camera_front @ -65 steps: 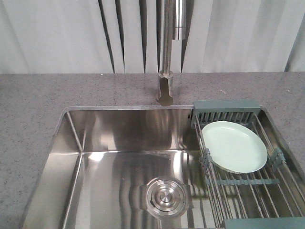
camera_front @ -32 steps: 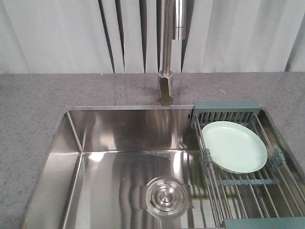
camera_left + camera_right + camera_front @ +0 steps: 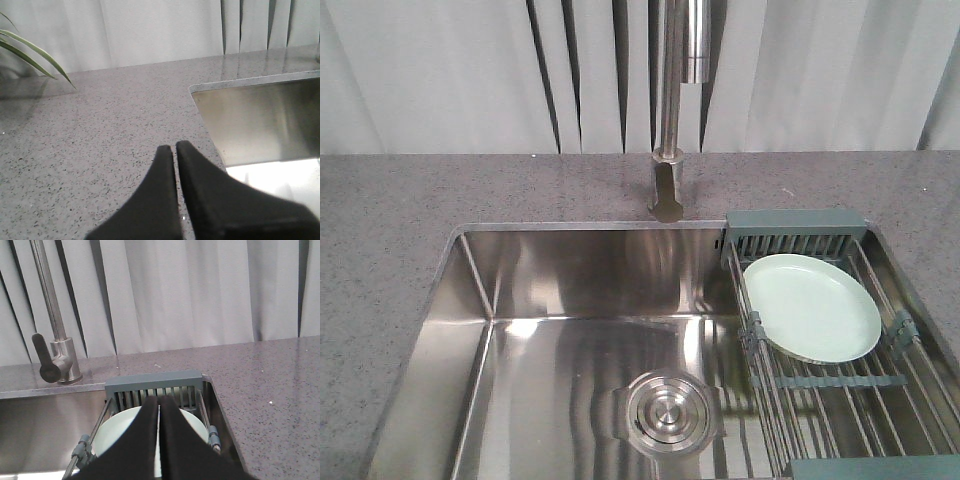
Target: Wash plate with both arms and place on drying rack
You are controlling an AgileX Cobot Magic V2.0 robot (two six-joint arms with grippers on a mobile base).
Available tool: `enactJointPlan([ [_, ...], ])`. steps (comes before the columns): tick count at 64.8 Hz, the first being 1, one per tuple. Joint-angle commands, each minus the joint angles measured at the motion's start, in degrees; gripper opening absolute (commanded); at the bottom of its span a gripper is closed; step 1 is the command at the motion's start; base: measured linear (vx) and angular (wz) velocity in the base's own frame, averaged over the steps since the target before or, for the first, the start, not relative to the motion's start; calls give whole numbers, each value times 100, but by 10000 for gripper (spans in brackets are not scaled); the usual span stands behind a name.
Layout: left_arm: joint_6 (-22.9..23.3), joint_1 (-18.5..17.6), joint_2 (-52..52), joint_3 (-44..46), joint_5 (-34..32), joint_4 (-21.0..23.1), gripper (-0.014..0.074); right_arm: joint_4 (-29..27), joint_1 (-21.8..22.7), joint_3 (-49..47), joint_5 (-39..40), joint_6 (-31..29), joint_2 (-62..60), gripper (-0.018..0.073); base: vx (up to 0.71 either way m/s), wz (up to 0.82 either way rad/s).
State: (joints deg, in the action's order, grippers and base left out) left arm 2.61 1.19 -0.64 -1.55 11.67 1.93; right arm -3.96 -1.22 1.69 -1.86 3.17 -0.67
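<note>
A round, pale mint-green plate [image 3: 811,307] lies on the steel-wire drying rack [image 3: 840,385], right of the stainless sink basin [image 3: 580,340]. The black left gripper [image 3: 174,148] is pressed together above the grey speckled countertop [image 3: 100,130]. The black right gripper [image 3: 159,400], likewise closed, hangs near the plate.

The desk [image 3: 410,210] looks like grey speckled stone, matt with a faint sheen toward its far edge. Set into it, the sink basin [image 3: 570,340] is brushed steel, glossy, with streaked reflections on its walls and floor; its round drain cover [image 3: 666,411] is polished metal with concentric rings. The faucet [image 3: 670,120] is smooth satin steel. The plate [image 3: 810,307] is pale mint, plain and matt. The drying rack [image 3: 840,390] has shiny steel wires and matt grey-green plastic bars and caddy. Behind, the curtain [image 3: 440,70] is soft pale cloth. The left hand [image 3: 174,150] and right hand [image 3: 159,401] look matt black, smooth-faced.
</note>
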Motion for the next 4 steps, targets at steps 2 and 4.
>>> enactJointPlan([
  [2,37,0,-83,149,-403,10,22,51,29,13,468,-65,-25,-4,0,0],
  [4,37,0,-83,149,-403,10,22,51,29,13,468,-65,-25,-4,0,0],
])
